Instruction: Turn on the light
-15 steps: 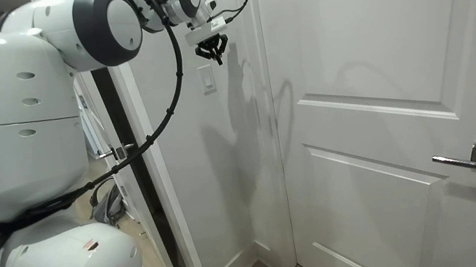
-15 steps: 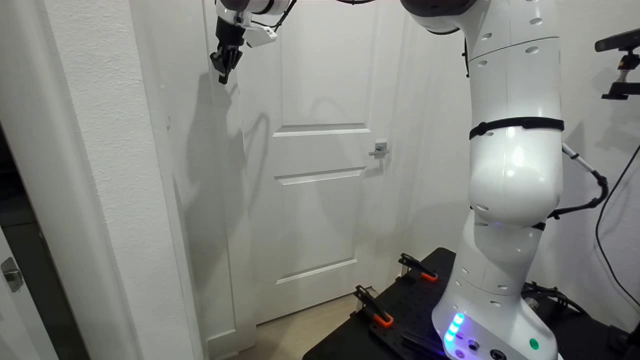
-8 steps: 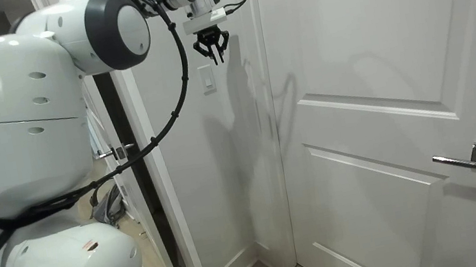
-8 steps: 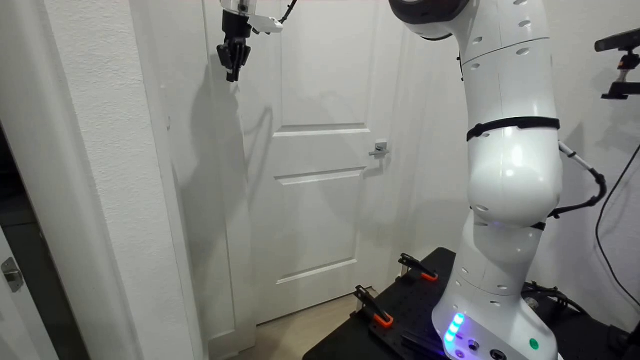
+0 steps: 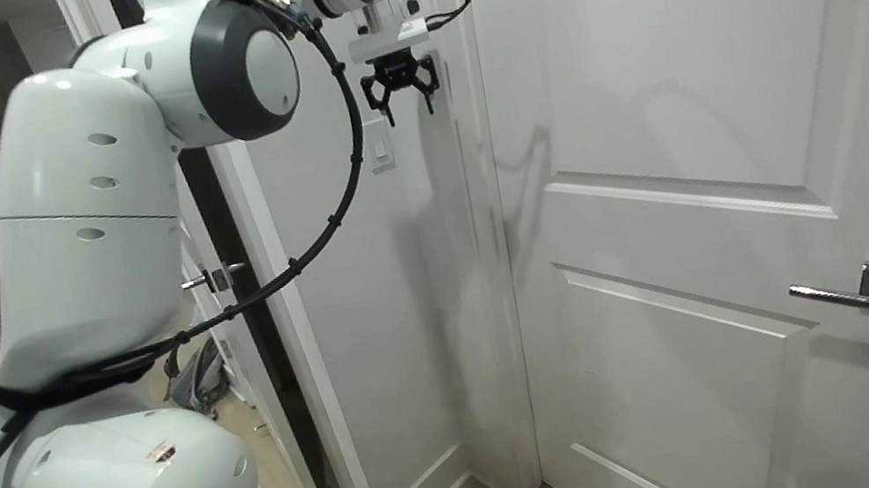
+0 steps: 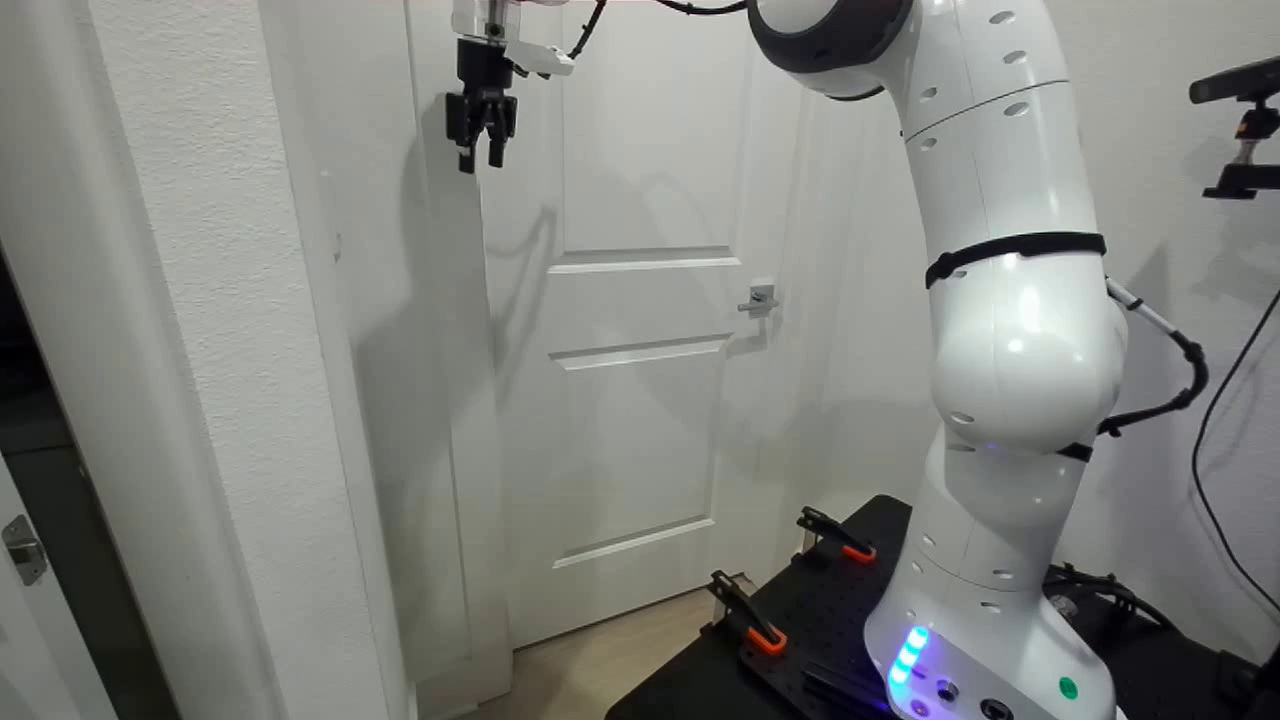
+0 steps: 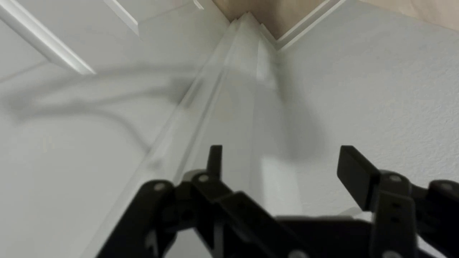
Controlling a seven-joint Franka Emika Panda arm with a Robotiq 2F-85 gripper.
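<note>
white rectangular light switch (image 5: 381,151) sits there on the pale painted wall (image 5: 357,311), black two-jawed gripper (image 5: 411,116) near it, jaws spread apart, so it looks like lining-up time, and next probably calls for squaring onto that switch and pressing.

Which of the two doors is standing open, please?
The door near the grey backpack: its latch edge is exposed, whereas the panelled door looks closed.
</note>
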